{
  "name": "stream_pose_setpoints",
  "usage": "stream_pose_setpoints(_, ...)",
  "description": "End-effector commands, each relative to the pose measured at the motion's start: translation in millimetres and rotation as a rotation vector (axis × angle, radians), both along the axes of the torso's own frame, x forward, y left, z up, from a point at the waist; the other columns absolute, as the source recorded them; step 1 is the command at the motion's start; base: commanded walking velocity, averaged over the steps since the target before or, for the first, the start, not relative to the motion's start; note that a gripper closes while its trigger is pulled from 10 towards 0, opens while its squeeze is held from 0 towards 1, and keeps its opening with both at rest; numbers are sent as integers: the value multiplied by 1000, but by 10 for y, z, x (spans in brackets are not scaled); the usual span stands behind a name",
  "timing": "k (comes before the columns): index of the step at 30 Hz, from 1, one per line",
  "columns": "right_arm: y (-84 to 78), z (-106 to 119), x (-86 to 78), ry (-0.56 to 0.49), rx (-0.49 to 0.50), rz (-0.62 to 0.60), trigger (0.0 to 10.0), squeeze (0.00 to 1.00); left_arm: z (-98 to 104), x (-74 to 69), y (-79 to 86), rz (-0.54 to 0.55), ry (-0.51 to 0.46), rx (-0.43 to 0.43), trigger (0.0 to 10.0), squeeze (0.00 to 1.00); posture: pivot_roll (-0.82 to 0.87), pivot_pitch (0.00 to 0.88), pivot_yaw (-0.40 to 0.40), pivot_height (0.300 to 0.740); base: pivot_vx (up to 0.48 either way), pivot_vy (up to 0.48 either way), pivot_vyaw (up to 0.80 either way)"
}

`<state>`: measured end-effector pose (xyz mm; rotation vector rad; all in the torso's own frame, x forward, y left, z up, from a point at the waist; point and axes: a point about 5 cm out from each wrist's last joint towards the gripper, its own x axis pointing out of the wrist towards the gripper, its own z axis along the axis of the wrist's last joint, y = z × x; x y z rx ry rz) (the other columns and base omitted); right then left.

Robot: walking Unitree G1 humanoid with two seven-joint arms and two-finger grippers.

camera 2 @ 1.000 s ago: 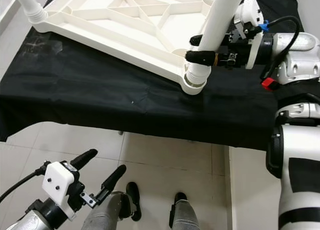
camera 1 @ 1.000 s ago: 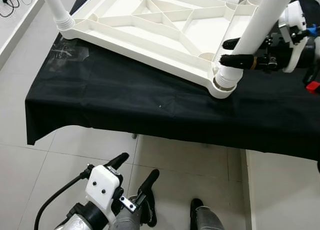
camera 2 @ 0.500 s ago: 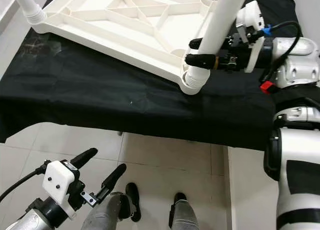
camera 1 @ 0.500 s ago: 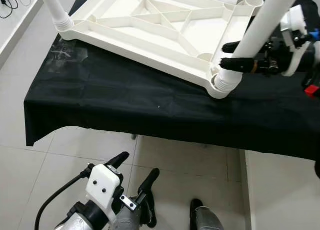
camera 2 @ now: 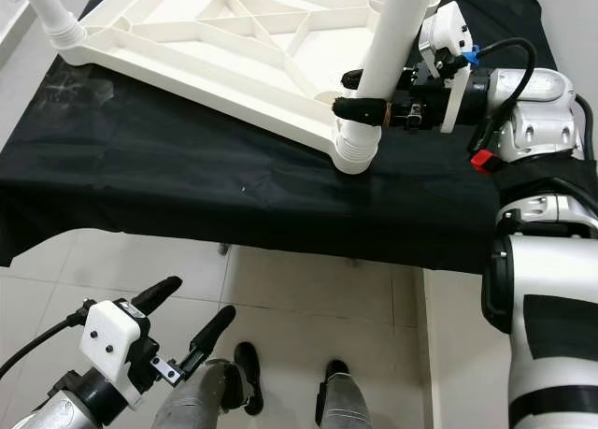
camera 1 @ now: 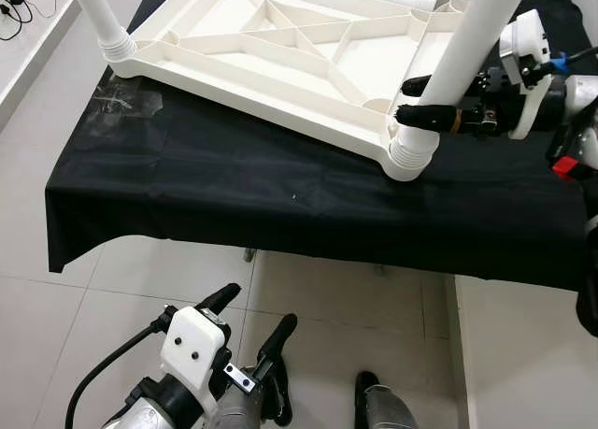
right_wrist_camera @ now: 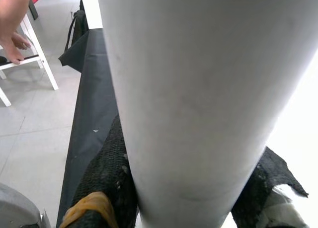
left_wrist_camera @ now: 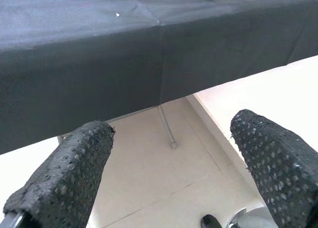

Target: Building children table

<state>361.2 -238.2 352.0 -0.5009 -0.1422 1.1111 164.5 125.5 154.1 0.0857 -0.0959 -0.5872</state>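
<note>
Black cloth covers the worktop (camera 1: 234, 186), where the white tabletop (camera 1: 280, 64) lies upside down, ribs showing. One leg (camera 1: 92, 8) already stands in its near-left corner socket. The right gripper (camera 2: 353, 92) is clamped around a second leg (camera 2: 397, 32) just above its ribbed collar, the foot seated in the near-right corner socket (camera 1: 406, 158); whether it is fully home cannot be judged. Two corners look unfilled. The left gripper (camera 1: 250, 321) hangs spread apart over the tiled floor (camera 1: 112, 298).
</note>
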Motion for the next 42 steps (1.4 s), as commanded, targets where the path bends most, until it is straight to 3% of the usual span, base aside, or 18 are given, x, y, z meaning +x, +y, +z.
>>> stream_pose_setpoints(1,-49,-204,33,79,-56,-42,10000,0,-51,-39,-7,-2,25,5,10000,0,78,409,38,740,0,0,0)
stream_pose_setpoints(13,58,-248,82,86,-56,-34,10000,0,-48,-30,-7,-1,23,5,10000,0,78,415,38,740,0,0,0)
stream_pose_setpoints(37,115,-296,140,87,-64,-79,10000,0,-39,-25,-16,1,19,2,10000,0,70,418,31,740,0,0,0)
stream_pose_setpoints(42,110,-360,183,96,-28,-149,10000,0,-41,-24,-18,-1,20,2,10000,0,70,418,31,740,0,0,0)
